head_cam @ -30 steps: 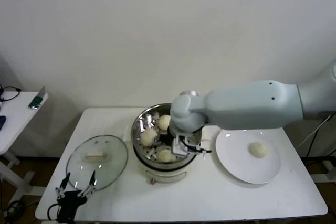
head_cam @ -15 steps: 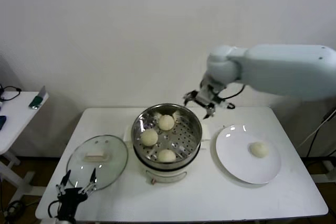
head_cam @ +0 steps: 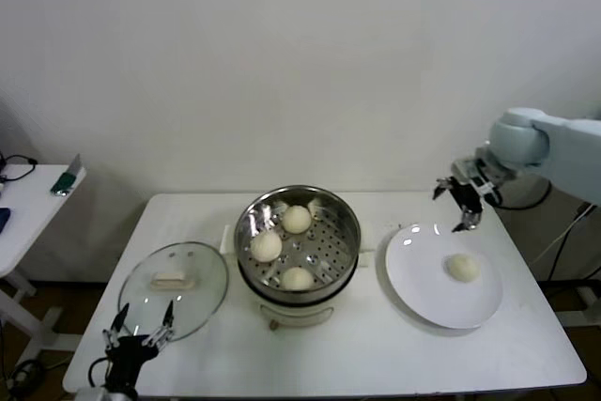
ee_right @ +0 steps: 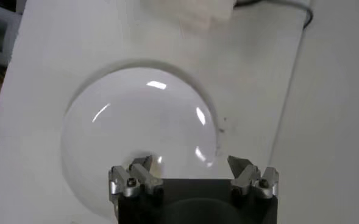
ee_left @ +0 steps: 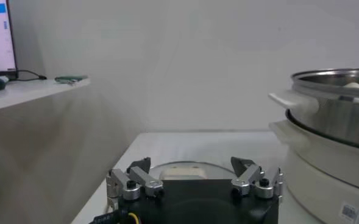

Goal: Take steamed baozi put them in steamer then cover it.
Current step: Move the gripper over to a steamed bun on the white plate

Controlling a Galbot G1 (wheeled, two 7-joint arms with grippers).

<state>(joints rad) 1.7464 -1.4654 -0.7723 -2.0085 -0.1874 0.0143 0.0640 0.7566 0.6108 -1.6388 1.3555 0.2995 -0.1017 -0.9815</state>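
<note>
Three steamed baozi (head_cam: 282, 247) are seated in the steamer (head_cam: 346, 223); a fourth (head_cam: 461, 267) is left on the plate (head_cam: 423, 288) at 3 o'clock. The right gripper (head_cam: 460, 202) is held spread and empty above the plate's far rim. The cover (head_cam: 175, 288) is laid at 9 o'clock, the left gripper (head_cam: 137, 334) parked spread beside it.

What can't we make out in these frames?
- Last baozi: on the plate in the head view, but only partly visible in the right wrist view, where the right gripper body covers part of the plate.
- Steamer contents: the left wrist view sees it side-on; the wall hides the buns, and the frame edge cuts it off.
- Cover: mostly behind the left gripper in that view.
- Left gripper: arm cut off by the head view's edge.
</note>
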